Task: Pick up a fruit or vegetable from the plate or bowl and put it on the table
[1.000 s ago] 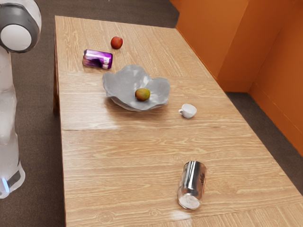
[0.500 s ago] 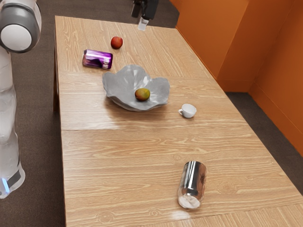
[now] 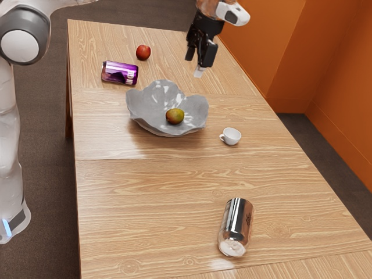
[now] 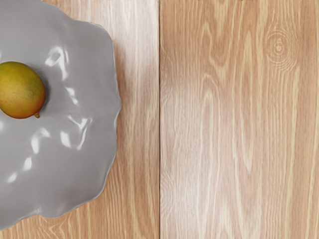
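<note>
mango (image 4: 21,90) was just sitting in the bowl (image 3: 148,104). gripper (image 3: 195,65) hung above the table (image 3: 157,197), fingers (image 3: 207,53) wide apart as far as i could tell.

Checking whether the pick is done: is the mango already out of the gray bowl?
No, the mango sits inside the gray bowl.
</note>
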You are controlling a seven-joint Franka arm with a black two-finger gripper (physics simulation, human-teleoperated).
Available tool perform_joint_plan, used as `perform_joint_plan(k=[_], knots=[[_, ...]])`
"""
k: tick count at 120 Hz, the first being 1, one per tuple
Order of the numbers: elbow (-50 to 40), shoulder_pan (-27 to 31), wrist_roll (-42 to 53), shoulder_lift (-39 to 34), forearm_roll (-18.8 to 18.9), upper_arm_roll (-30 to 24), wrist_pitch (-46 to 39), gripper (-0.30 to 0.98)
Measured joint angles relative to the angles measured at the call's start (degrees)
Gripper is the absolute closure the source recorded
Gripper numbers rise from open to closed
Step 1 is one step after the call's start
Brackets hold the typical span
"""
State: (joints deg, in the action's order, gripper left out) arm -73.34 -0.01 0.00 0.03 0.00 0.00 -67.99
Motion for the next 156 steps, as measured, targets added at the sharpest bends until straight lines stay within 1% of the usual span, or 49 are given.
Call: perform_joint_plan(k=[35,71,106,145,147,148,150,152,156], knots=[[-8.0,0.0,0.0,0.0,0.0,0.0,-9.0,0.0],[-13.3,0.0,0.0,0.0,0.0,0.0,-15.7,0.0],[-15.9,0.0,0.0,0.0,0.0,0.0,-19.7,0.0],[-16.6,0.0,0.0,0.0,0.0,0.0,-21.4,0.0],[-12.3,-8.3,2.8,3.4,-1.1,8.6,-21.2,0.0],[-10.5,-11.2,4.1,4.8,-1.6,12.0,-21.1,0.0],[-7.8,-14.7,6.8,7.0,-2.5,17.4,-20.9,0.01],[-5.7,-15.4,9.4,8.6,-3.3,21.4,-20.7,0.01],[-3.1,-12.5,14.3,10.6,-4.5,26.5,-20.3,0.01]])
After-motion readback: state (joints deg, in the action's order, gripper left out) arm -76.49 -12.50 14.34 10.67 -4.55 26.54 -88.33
